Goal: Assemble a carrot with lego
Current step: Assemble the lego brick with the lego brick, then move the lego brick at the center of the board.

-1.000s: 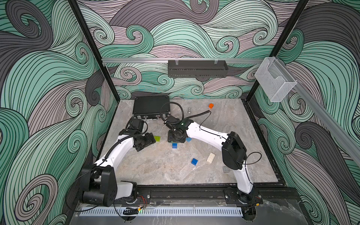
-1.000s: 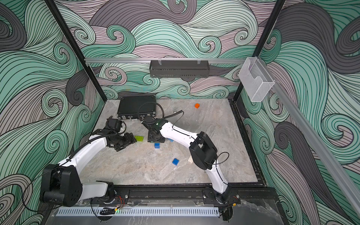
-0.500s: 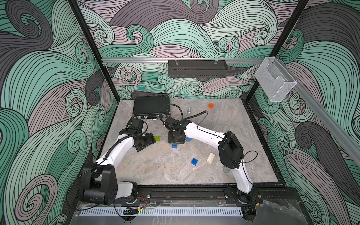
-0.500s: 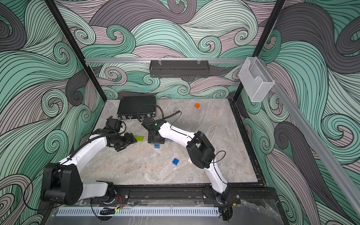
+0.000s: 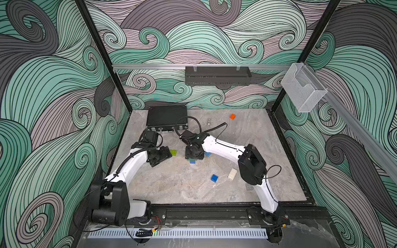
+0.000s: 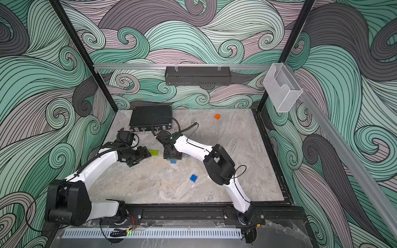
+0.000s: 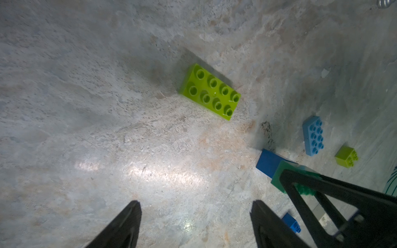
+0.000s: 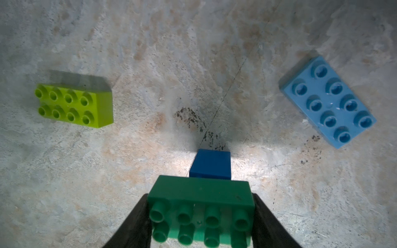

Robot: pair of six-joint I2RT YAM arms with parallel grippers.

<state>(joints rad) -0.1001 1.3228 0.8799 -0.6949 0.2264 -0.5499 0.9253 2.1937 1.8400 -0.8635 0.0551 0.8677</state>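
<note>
marble tabletop [image 5: 193, 189], carrot [image 8: 200, 193] upright, blue tip [image 8: 210, 164] down

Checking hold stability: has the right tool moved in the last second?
No. In a top view the right tool sits where it was relative to the black case and the lime brick; only its elbow has edged toward the lime brick.

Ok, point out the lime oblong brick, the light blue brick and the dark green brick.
lime oblong brick [image 8: 73, 105], right wrist view, studded top.
light blue brick [image 8: 328, 103], right wrist view, studded top.
dark green brick [image 8: 199, 193], right wrist view, smooth side face.
</note>
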